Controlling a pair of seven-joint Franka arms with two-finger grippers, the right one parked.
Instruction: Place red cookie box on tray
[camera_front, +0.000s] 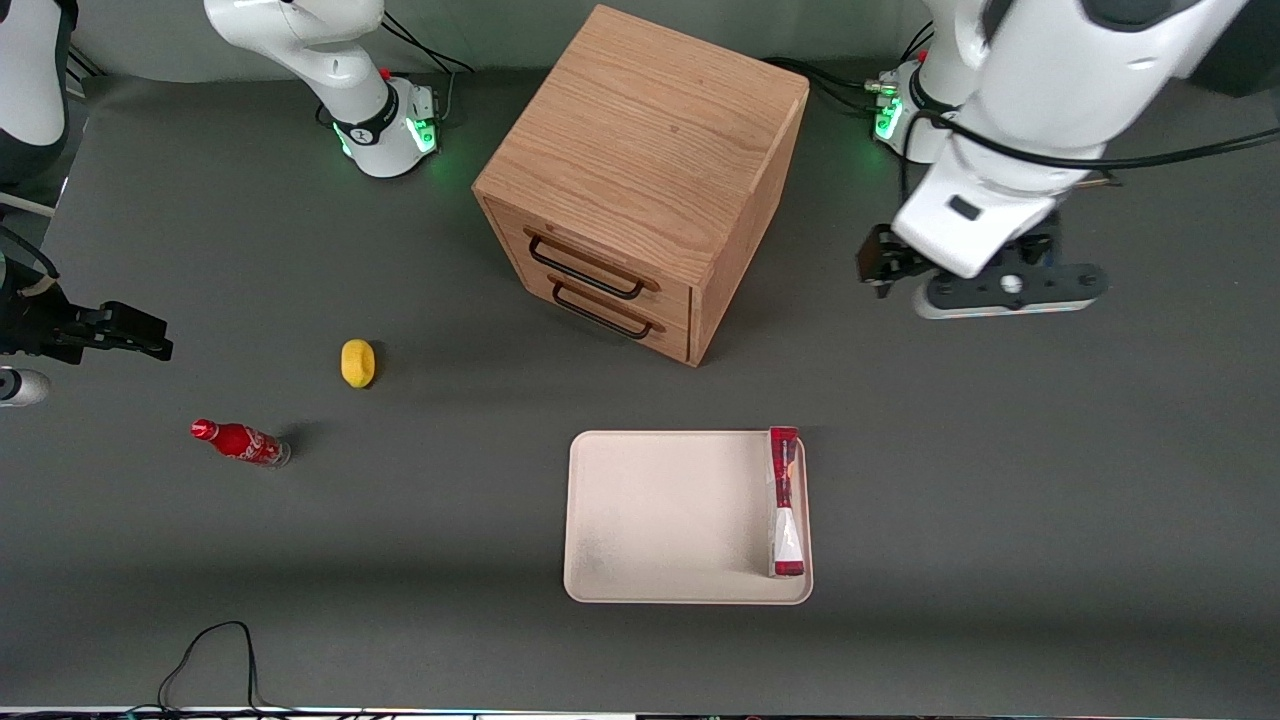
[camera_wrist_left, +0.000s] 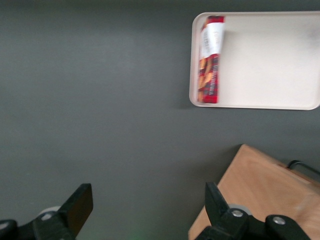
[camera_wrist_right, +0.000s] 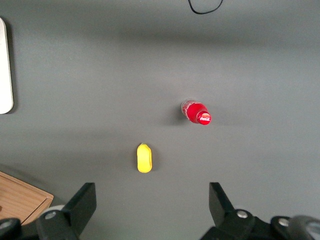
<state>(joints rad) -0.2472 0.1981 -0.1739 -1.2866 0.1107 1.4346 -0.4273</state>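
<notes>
The red cookie box (camera_front: 785, 502) stands on its thin side at the tray's (camera_front: 660, 510) 3 o'clock rim, so a little bump could tip it flat, while the left arm's end effector (camera_wrist_left: 148, 206) hangs open and empty, high above the table (camera_front: 1000, 480) beside the wooden drawer box (camera_front: 640, 180).

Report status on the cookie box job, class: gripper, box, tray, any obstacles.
Gripper open, empty, raised beside the wooden cabinet. Red cookie box standing on edge in the tray, against the rim at the working arm's end. Nothing else on the tray.
</notes>
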